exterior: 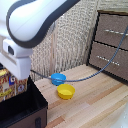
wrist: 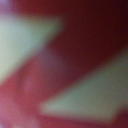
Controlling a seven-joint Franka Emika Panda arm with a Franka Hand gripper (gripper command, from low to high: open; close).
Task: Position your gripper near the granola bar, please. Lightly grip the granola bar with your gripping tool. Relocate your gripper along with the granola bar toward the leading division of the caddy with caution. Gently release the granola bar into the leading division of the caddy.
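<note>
Arm: the bulky white arm is reaching down at the exterior view's left, over the black box.
Pincer: the pincer is hanging just above the caddy; its fingertips are lying against the packet, and it appears to be gripping the granola bar, though the fingers themselves are largely hidden.
Granola bar: the granola bar is standing upright below the white block, its orange-yellow and brown print showing, its lower edge in plain view above the caddy's wall.
Caddy: the caddy is sitting on the table at the exterior view's lower left; which compartment the packet is over cannot be told.
Wrist view: it is showing only a red and pale blur, nothing identifiable.
Bowls: the blue bowl and the yellow bowl are sitting just beside each other on the table.
Drawer chest: the brown wooden drawer chest is standing at the exterior view's right.
</note>
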